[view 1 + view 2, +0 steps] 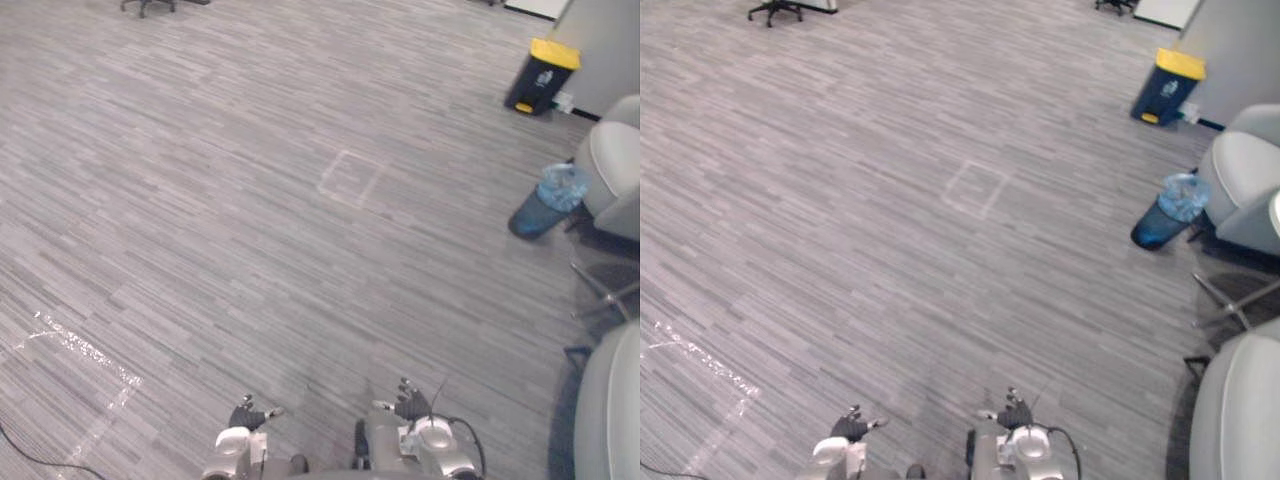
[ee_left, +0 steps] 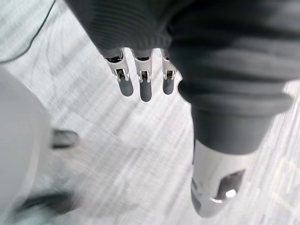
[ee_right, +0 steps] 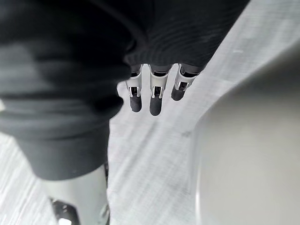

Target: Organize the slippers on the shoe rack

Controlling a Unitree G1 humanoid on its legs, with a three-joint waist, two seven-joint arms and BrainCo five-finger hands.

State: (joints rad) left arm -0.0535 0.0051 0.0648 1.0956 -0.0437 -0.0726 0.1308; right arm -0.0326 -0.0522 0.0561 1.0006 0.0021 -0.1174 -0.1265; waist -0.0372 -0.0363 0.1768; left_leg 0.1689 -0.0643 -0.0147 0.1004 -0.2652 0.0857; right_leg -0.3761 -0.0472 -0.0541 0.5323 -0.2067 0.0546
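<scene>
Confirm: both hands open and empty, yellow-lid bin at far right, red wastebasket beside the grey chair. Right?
One thing is wrong: the wastebasket is blue, not red, as the left eye view shows. The rest holds: it stands beside the grey chair, the yellow-lid bin is at far right, and the left hand and right hand are open and empty.

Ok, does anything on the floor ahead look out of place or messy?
Nothing is spilled or knocked over. The one oddity is a shiny, crinkled strip of tape stuck to the carpet ahead on the left, bent at a corner. The blue bin and the yellow-lidded bin both stand upright.
</scene>
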